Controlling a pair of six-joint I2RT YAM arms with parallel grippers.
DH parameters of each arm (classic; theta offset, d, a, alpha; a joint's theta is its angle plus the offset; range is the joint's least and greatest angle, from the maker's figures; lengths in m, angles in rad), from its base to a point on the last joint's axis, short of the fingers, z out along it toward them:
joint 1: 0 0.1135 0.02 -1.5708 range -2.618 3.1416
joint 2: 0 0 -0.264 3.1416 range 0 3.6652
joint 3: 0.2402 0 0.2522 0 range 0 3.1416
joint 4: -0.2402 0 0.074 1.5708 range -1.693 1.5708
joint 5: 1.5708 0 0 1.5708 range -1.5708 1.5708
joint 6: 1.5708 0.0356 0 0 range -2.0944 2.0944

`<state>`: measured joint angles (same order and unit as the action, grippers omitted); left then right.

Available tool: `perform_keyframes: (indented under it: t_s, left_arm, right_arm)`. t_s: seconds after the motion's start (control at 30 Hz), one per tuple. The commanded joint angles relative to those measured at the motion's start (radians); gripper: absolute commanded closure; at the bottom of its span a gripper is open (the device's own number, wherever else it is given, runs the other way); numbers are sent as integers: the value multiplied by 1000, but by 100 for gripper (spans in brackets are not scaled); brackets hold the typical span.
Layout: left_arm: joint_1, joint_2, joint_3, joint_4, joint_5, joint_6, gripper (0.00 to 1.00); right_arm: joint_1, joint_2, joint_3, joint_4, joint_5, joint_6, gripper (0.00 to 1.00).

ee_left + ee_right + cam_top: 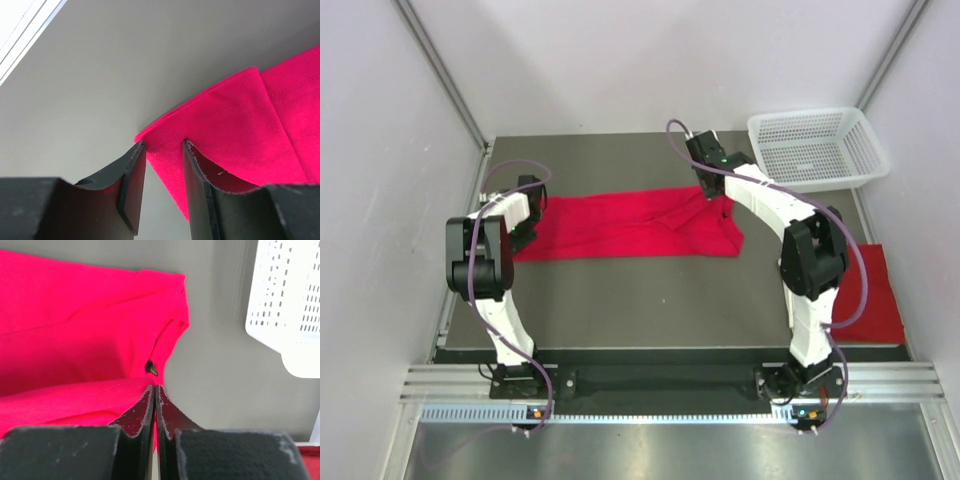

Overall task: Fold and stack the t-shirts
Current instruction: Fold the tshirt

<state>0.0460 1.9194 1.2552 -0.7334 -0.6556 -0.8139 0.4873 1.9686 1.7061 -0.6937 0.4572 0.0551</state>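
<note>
A bright red t-shirt lies stretched out across the middle of the dark table, partly folded, with bunched cloth at its right end. My left gripper is at the shirt's left end. In the left wrist view it is open, and a corner of the shirt lies between the jaws. My right gripper is at the shirt's far right edge. In the right wrist view it is shut on a thin edge of the shirt. A second red t-shirt lies folded at the table's right edge.
A white mesh basket stands at the back right corner and also shows in the right wrist view. Grey walls enclose the table on the left, back and right. A small dark label shows inside the shirt.
</note>
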Motion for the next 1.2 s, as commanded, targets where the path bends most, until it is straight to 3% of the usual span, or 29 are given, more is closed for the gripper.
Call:
perform_keyframes:
  t_s: [0.0, 0.27, 0.43, 0.57, 0.73, 0.8, 0.93, 1.03, 1.17]
  left_arm:
    - [23, 82, -33, -53, -6, -25, 59]
    - [23, 38, -5, -86, 50, -57, 57]
    - [22, -16, 45, -127, 112, -80, 54]
    - [23, -63, 85, -146, 149, -96, 48]
    - [15, -108, 112, -114, 218, -24, 48]
    - [8, -157, 55, 3, 327, 33, 48]
    - [2, -211, -52, 182, 471, 97, 46]
    - [2, -157, -59, 207, 498, 98, 46]
    - [3, -82, -40, 158, 475, 96, 46]
  right_arm:
    - [-12, 30, 56, 11, 40, -41, 100]
    - [-12, 91, 93, -6, 12, -20, 95]
    - [-16, 148, 202, -76, 11, 25, 92]
    - [-27, 122, 234, -165, 23, 133, 80]
    - [-67, -83, -32, -121, -156, 261, 74]
    - [-84, -152, -158, -61, -196, 278, 75]
    - [-111, -174, -263, 2, -325, 290, 81]
    - [-118, -163, -341, 42, -356, 310, 82]
    - [-128, -195, -429, 63, -354, 344, 73]
